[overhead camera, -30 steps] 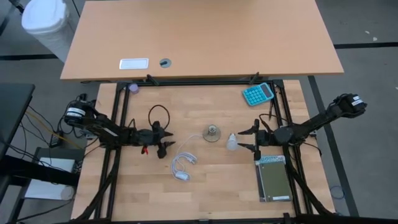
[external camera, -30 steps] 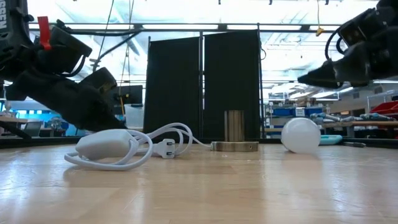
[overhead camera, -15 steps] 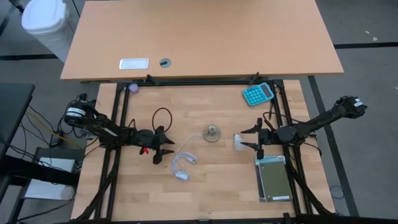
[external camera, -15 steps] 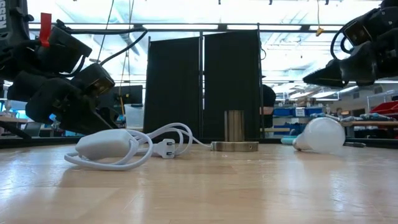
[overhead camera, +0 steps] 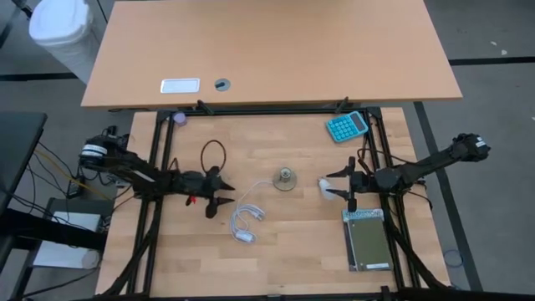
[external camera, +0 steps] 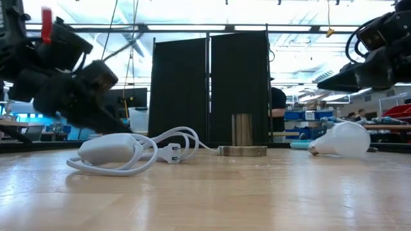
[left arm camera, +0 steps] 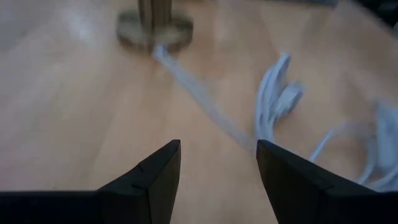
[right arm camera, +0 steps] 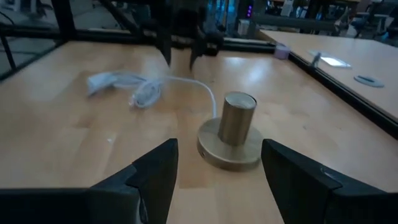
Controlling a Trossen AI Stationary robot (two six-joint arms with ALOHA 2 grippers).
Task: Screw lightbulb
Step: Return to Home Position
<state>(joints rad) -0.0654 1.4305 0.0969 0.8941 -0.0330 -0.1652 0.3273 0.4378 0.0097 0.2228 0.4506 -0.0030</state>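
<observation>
While right gripper (overhead camera: 332, 185) jaws stand spread, holding nothing, lightbulb (overhead camera: 322, 186) lies on side just before them, right of socket (overhead camera: 286, 178), not in it; left gripper (overhead camera: 222, 192) likewise spread, empty, left of socket. Judged step: homing; next move calls for drawing arms away without nudging lightbulb

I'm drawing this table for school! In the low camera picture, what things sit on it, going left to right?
The white cable with its plug → the brass socket → the lightbulb, lying on its side.
</observation>
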